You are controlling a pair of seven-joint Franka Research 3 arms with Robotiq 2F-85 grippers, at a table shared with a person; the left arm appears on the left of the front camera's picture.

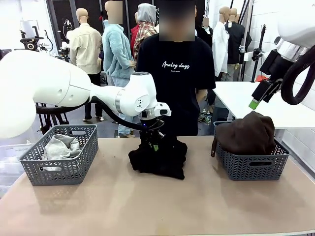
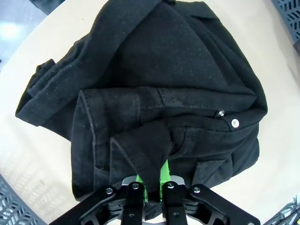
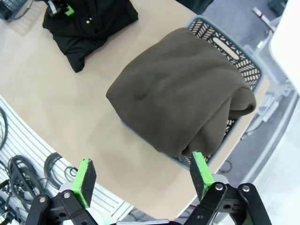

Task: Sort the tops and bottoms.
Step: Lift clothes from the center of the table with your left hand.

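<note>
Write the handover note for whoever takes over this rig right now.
Left pincer: shut on a fold of the black pile, mid-table.
Right pincer: open, above the brown garment.
Done: brown garment heaped in the right basket; grey garment in the left basket.
Left to do: the black pile is in no basket yet; lift it and sort it.

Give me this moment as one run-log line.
left hand: shut on black garment | right hand: open, above brown garment in right basket | grey garment: in left basket
</note>
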